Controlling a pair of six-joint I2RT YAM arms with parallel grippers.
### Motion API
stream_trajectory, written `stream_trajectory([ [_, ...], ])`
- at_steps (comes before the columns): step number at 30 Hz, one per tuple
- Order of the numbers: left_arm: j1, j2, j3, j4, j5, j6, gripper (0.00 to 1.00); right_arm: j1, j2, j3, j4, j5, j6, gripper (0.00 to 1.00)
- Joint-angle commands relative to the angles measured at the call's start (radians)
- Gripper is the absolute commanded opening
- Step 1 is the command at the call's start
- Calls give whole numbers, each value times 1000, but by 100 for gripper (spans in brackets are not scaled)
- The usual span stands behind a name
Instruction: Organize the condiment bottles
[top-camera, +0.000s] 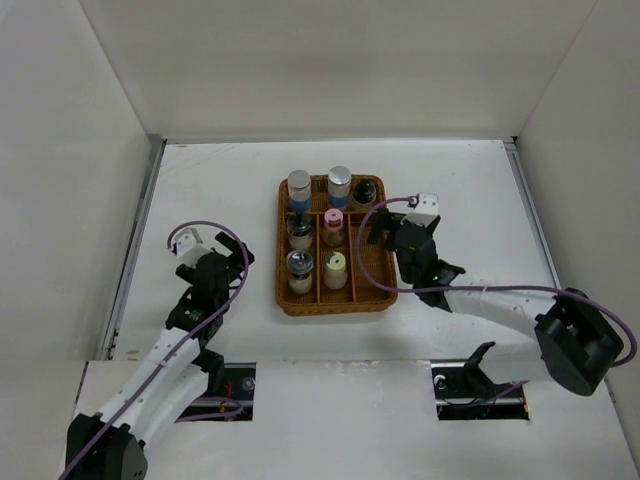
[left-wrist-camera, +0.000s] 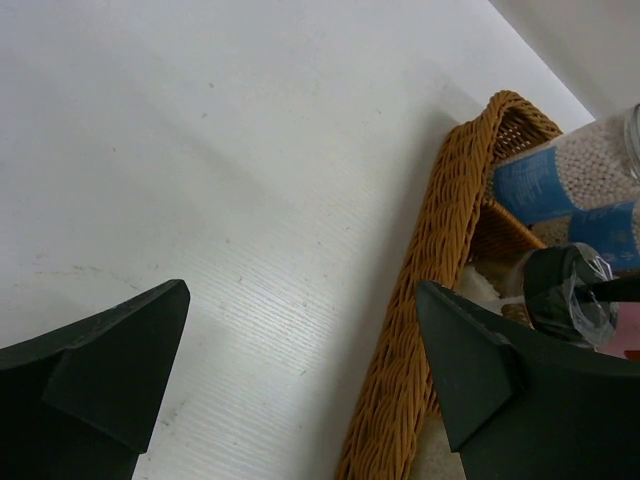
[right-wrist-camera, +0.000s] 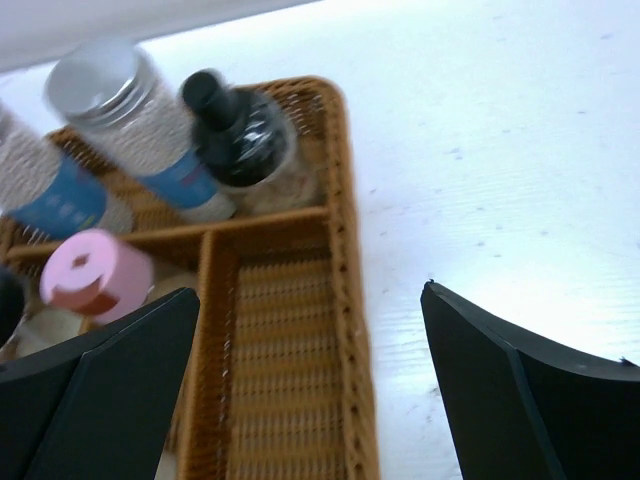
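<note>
Left fingers and right fingers are hanging released, empty, flanking the wicker tray; advise withdrawing upward, avoiding the black-capped bottle.

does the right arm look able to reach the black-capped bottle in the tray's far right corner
Probably yes. The right gripper hangs open over the tray's right rim, the compartment below it is empty, and nothing stands between it and the black-capped bottle.

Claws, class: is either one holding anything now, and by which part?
Nothing is held: the left claw and the right claw are both open and empty.
</note>
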Motion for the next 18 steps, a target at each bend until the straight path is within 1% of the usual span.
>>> stream_trajectory([
  [1,15,38,59,11,-18,9,100,-38,0,-22,123,113,55,100],
  [7,21,109,59,71,-9,23,100,-99,15,-45,120,97,118,100],
  [11,23,161,54,85,-4,31,100,-101,25,-42,124,67,121,100],
  [18,14,197,68,95,5,47,100,-94,37,-34,124,47,120,100],
])
